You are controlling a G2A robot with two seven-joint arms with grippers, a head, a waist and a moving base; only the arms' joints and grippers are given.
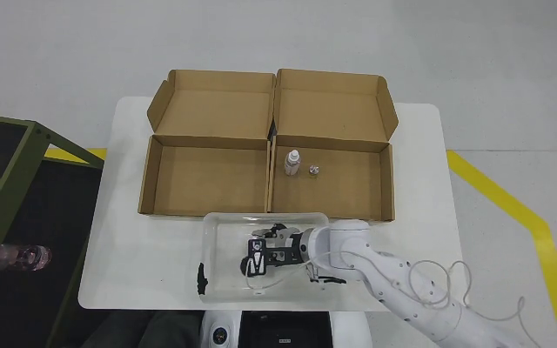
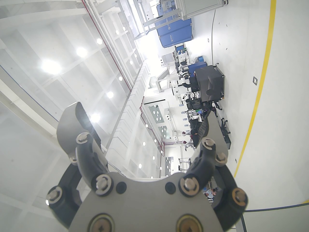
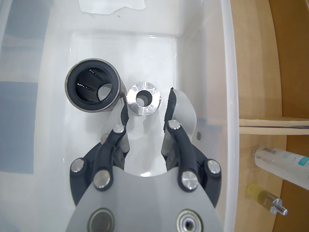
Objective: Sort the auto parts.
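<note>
The right hand [image 3: 147, 100] is down inside the clear bin [image 3: 227, 73], its fingers spread apart with nothing gripped. The small aluminium bushing [image 3: 144, 101] sits directly between the fingertips, with a gap showing on one side only. The bushing's bored end faces back toward the wrist, so its long axis runs roughly along the hand's line of reach. The fingers would therefore close across its round wall rather than its ends, a grip that looks workable but could slip on bare metal. Just outside one finger is the larger linear bearing [image 3: 93, 88], also end-on to the hand. That finger fills the narrow gap between the two parts, and whether it touches either cannot be told. The risk in closing is judged to be that the finger nudges the bearing or drags it along. Ahead and off to the side away from the bearing, beyond the bin wall, are the two cardboard boxes on the bench. The one nearer the hand [image 1: 348, 187] already holds a small bottle [image 1: 293, 162] and a small threaded piece [image 1: 315, 170]. The left hand [image 2: 143, 119] is well clear of the parts, pointed out across the room with its fingers wide apart and empty, so the right hand is plainly the nearer.
</note>
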